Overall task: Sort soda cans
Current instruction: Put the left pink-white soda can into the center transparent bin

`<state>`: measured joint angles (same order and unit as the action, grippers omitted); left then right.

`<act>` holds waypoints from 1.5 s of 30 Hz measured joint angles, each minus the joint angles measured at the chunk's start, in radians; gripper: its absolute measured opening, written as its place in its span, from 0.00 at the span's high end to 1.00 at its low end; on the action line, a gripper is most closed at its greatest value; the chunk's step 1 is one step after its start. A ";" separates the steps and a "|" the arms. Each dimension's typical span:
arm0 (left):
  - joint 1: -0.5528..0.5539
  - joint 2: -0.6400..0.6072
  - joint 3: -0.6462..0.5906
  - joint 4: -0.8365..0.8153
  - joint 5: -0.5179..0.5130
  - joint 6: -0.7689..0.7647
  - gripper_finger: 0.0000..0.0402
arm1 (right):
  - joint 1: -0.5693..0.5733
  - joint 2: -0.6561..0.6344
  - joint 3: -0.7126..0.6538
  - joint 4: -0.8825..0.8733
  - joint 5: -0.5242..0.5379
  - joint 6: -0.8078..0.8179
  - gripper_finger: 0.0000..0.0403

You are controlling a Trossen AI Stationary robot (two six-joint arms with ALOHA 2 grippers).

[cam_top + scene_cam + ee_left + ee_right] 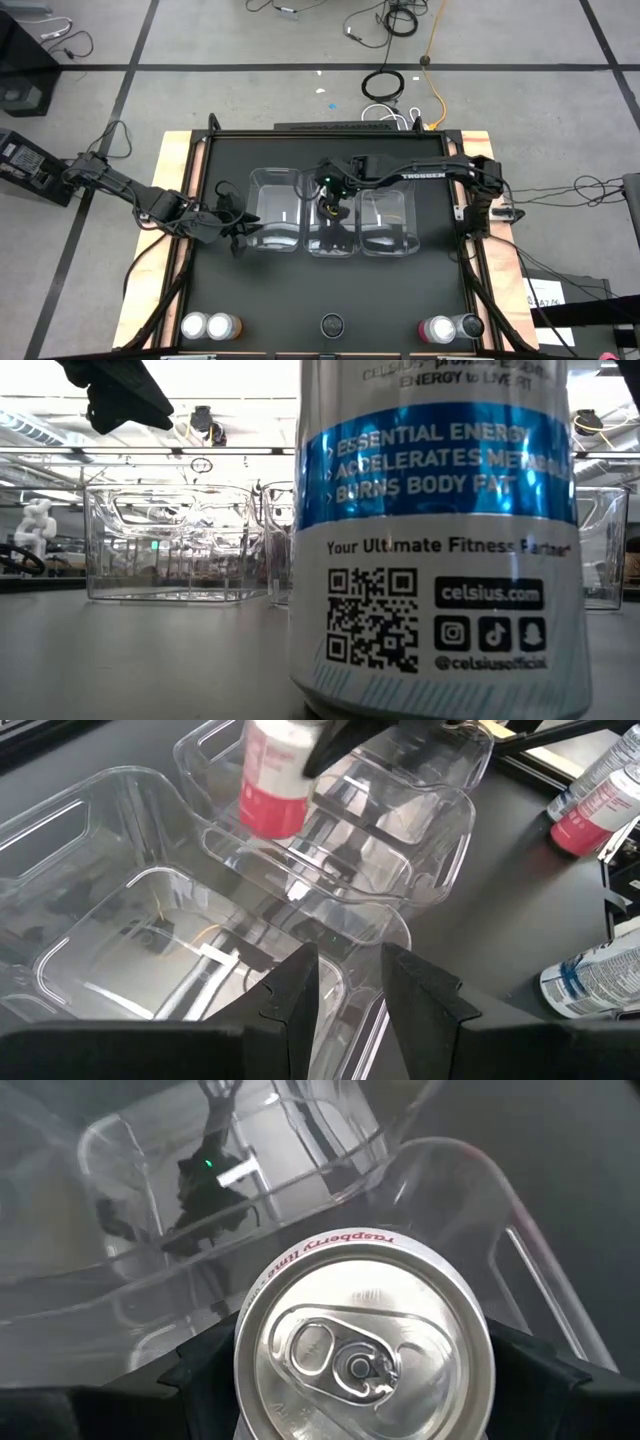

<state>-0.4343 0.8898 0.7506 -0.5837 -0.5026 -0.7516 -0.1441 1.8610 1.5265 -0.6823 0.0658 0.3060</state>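
My right gripper [330, 195] is shut on a pink soda can [275, 775] above the middle of three clear bins [330, 228]. The right wrist view shows the can's silvery top [365, 1350]. My left gripper [350, 990] waits at the left bin's [277, 222] left side, open by a narrow gap with nothing between its fingers. Standing at the table's near edge are two orange cans [208, 325], a white and blue can [332, 325] that fills the low view [440, 540], and a pink can [437, 328] beside a silver one [468, 326]. My right gripper pinches the pink can between its two fingers, one on either side of the body just below the top rim [243, 1365]. The fingers [200, 1370] come from above, slanting down. The can hangs below them, lifted clear over the middle bin, roughly upright.
The three clear bins stand side by side across the table's middle; the right one [390, 222] is under my right arm. Bare black table [330, 285] lies between the bins and the cans at the near edge. Cables lie on the floor beyond the far edge.
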 joint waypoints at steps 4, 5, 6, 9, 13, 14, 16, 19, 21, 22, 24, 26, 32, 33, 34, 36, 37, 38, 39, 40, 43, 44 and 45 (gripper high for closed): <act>0.000 0.000 0.000 0.000 0.000 0.000 0.70 | -0.011 0.035 0.000 0.009 0.007 -0.012 0.26; 0.000 0.000 0.000 0.000 0.000 0.000 0.70 | -0.013 0.038 0.000 0.005 0.011 -0.012 0.26; 0.000 0.000 0.000 0.000 0.000 0.000 0.70 | -0.015 0.043 0.000 0.008 0.011 -0.013 0.26; 0.000 0.000 0.000 0.000 0.000 0.000 0.70 | -0.024 0.047 0.000 0.037 0.011 -0.026 0.26; 0.000 0.000 0.000 0.000 0.000 0.000 0.70 | -0.041 0.047 0.000 0.070 0.009 -0.048 0.26; 0.000 0.000 0.000 0.000 0.000 0.000 0.70 | -0.046 0.047 0.000 0.070 0.011 -0.052 0.26; 0.000 0.000 0.000 0.000 0.000 0.000 0.70 | -0.053 0.047 0.000 0.066 0.011 -0.057 0.26; 0.000 0.000 0.000 0.000 0.000 0.000 0.70 | -0.058 0.047 0.000 0.066 0.011 -0.066 0.26; 0.000 0.000 0.000 0.000 0.000 0.000 0.70 | -0.060 0.047 0.000 0.066 0.007 -0.068 0.26; 0.000 0.000 0.000 0.000 0.000 0.000 0.70 | -0.060 0.047 0.000 0.066 0.006 -0.068 0.26; 0.000 0.000 0.000 0.000 0.000 0.000 0.70 | -0.060 0.047 0.000 0.066 0.002 -0.068 0.26; 0.000 0.000 0.000 0.000 0.000 0.000 0.70 | -0.060 0.047 0.000 0.067 -0.013 -0.068 0.26; 0.000 0.000 0.000 0.000 0.000 0.000 0.70 | -0.060 0.047 0.000 0.083 -0.013 -0.087 0.26; 0.000 0.000 0.000 0.000 0.000 0.000 0.70 | -0.060 0.047 0.000 0.082 -0.015 -0.095 0.26; 0.000 0.000 0.000 0.000 0.000 0.000 0.70 | -0.059 0.047 0.000 0.078 -0.017 -0.104 0.26; 0.000 0.000 0.000 0.000 0.000 0.000 0.70 | -0.054 0.053 0.000 0.077 -0.017 -0.116 0.25; 0.000 0.000 0.000 0.000 0.000 0.000 0.70 | -0.052 0.056 0.000 0.078 -0.017 -0.117 0.25; 0.000 0.000 0.000 0.000 0.000 0.000 0.70 | -0.051 0.058 0.000 0.076 -0.017 -0.117 0.24; 0.000 0.000 0.000 0.000 0.000 0.000 0.70 | -0.050 0.066 0.000 0.074 -0.018 -0.117 0.23; 0.000 0.000 0.000 0.000 0.000 0.000 0.70 | -0.049 0.074 0.000 0.076 -0.019 -0.117 0.23; 0.000 0.000 0.000 -0.001 0.001 -0.001 0.70 | -0.049 0.099 0.000 0.079 -0.015 -0.108 0.21; 0.000 0.000 0.000 0.000 0.001 -0.001 0.70 | -0.049 0.102 0.000 0.081 -0.016 -0.103 0.21; 0.000 0.000 0.000 0.000 0.007 -0.001 0.70 | -0.049 0.105 0.000 0.082 -0.016 -0.095 0.21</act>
<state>-0.4339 0.8899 0.7506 -0.5835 -0.4953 -0.7526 -0.1936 1.9661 1.5265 -0.6000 0.0502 0.2109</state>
